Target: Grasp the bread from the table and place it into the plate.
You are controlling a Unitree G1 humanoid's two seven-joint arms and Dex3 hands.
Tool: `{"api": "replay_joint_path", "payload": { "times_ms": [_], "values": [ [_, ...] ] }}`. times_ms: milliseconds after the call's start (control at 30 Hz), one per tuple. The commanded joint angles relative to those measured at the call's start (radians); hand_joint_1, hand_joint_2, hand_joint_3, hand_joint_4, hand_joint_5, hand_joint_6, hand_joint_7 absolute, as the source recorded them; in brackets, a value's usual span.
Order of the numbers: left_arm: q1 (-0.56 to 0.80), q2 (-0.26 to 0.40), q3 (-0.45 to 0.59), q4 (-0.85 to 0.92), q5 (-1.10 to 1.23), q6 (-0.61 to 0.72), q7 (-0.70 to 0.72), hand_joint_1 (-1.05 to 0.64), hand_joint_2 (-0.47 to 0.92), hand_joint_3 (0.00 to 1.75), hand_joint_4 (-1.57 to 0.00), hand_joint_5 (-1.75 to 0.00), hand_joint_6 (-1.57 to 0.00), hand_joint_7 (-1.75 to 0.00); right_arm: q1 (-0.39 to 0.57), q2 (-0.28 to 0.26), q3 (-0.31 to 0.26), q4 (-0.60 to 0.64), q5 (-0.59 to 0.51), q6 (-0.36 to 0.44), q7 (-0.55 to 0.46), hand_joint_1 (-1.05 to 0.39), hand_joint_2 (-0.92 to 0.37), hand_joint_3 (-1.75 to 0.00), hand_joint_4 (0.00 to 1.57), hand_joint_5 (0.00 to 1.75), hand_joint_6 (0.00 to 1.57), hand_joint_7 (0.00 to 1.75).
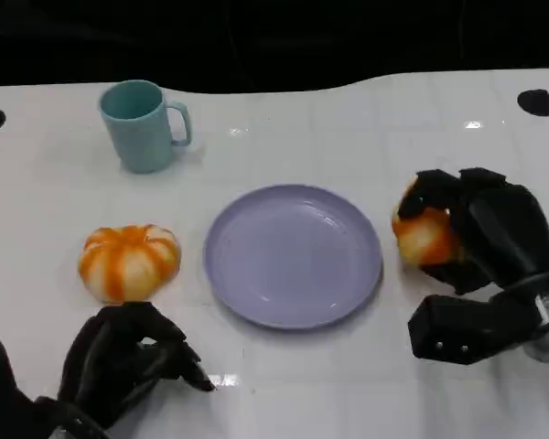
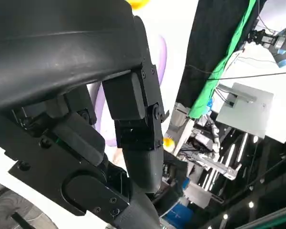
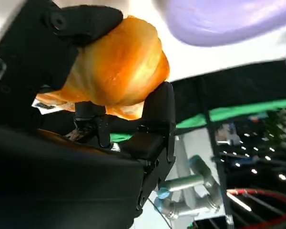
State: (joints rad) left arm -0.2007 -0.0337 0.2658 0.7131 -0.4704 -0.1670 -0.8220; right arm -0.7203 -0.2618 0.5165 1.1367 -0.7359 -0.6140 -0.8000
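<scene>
Bread (image 1: 423,233) is sitting in my right hand (image 1: 480,229), whose fingers (image 3: 155,119) are gripping it just beside the purple plate (image 1: 293,256). My left hand (image 1: 119,361) is resting curled, holding nothing, near a 2nd bun (image 1: 128,262). I'm reading no labels on the teal mug (image 1: 142,125).

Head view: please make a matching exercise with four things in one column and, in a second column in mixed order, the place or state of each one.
1. bread
2. plate
3. mug
4. pumpkin-shaped bun

A. lies on the table, beyond the left hand
B. stands at the far left of the table
C. held in the right hand
D. lies bare in the middle

Pairs: 1-C, 2-D, 3-B, 4-A
</scene>
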Motion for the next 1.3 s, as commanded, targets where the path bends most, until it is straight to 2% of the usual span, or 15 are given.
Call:
{"api": "replay_joint_path", "payload": {
  "times_ms": [33,167,433,667,800,900,1000,1033,1100,1133,1200,1233,1300],
  "values": [
    [0.009,0.015,0.000,-0.006,-0.002,0.006,-0.004,-1.05,0.60,0.00,-1.57,-0.57,-1.57,-0.33,0.009,0.014,-0.027,-0.078,0.043,-0.046,0.053,0.02,-0.24,-1.43,1.03,1.75,0.89,1.53],
    [0.012,0.014,-0.002,-0.011,0.001,0.006,0.000,-1.05,0.60,0.00,-1.57,-0.57,-1.57,-0.33,0.006,0.040,-0.039,-0.130,0.059,-0.083,0.100,0.02,-0.22,-1.51,1.05,1.75,0.91,1.54],
    [0.012,0.014,-0.003,-0.007,0.005,-0.004,0.003,-1.05,0.60,0.00,-1.57,-0.57,-1.57,-0.33,-0.050,0.114,-0.027,-0.118,0.031,-0.068,0.138,-0.06,-0.22,-1.51,1.04,1.75,0.85,1.67],
    [0.014,0.014,-0.004,-0.009,0.005,-0.007,0.002,-1.05,0.61,0.00,-1.57,-0.57,-1.57,-0.34,-0.090,0.155,-0.020,-0.051,0.025,-0.048,0.175,-0.09,-0.28,-1.39,1.01,1.75,0.82,1.63],
    [0.014,0.015,-0.003,-0.010,0.004,-0.008,0.001,-1.05,0.61,0.00,-1.57,-0.57,-1.57,-0.34,-0.108,0.178,-0.016,-0.005,0.028,-0.044,0.194,-0.10,-0.34,-1.32,0.98,1.75,0.84,1.53],
    [0.015,0.015,-0.003,-0.009,0.005,-0.011,0.001,-1.05,0.61,0.00,-1.57,-0.58,-1.57,-0.34,-0.115,0.194,-0.018,0.028,0.035,-0.057,0.207,-0.09,-0.35,-1.30,0.98,1.75,0.85,1.56],
    [0.015,0.014,-0.003,-0.007,0.004,-0.017,-0.001,-1.05,0.61,0.00,-1.57,-0.58,-1.57,-0.34,-0.120,0.205,-0.023,0.044,0.045,-0.060,0.237,-0.09,-0.38,-1.26,0.96,1.75,0.80,1.64],
    [0.015,0.013,-0.003,-0.007,0.004,-0.016,-0.001,-1.05,0.61,0.00,-1.57,-0.58,-1.57,-0.34,-0.121,0.207,-0.024,0.047,0.048,-0.059,0.251,-0.09,-0.39,-1.23,0.95,1.75,0.80,1.58],
    [0.015,0.013,-0.003,-0.009,0.002,-0.011,-0.001,-1.05,0.61,0.00,-1.57,-0.58,-1.57,-0.34,-0.125,0.211,-0.025,0.052,0.052,-0.050,0.282,-0.10,-0.39,-1.20,0.91,1.74,0.84,1.34],
    [0.015,0.013,-0.003,-0.010,0.001,-0.009,-0.001,-1.05,0.60,0.00,-1.57,-0.58,-1.57,-0.34,-0.128,0.212,-0.023,0.051,0.051,-0.043,0.298,-0.15,-0.43,-1.06,0.85,1.60,0.83,1.08],
    [0.015,0.013,-0.004,-0.009,0.002,-0.010,0.001,-1.05,0.60,0.00,-1.57,-0.58,-1.57,-0.34,-0.129,0.214,-0.028,0.047,0.062,-0.031,0.346,-0.20,-0.48,-0.91,0.80,1.43,0.83,0.79],
    [0.014,0.013,-0.005,-0.009,0.005,-0.013,0.002,-1.05,0.60,0.00,-1.57,-0.58,-1.57,-0.34,-0.129,0.214,-0.031,0.042,0.068,-0.029,0.370,-0.23,-0.52,-0.78,0.70,1.23,0.77,0.58],
    [0.014,0.013,-0.005,-0.009,0.006,-0.015,0.002,-1.05,0.61,0.00,-1.57,-0.58,-1.57,-0.34,-0.128,0.210,-0.034,0.031,0.080,-0.021,0.429,-0.28,-0.63,-0.55,0.57,0.87,0.70,0.32]
  ]
}}
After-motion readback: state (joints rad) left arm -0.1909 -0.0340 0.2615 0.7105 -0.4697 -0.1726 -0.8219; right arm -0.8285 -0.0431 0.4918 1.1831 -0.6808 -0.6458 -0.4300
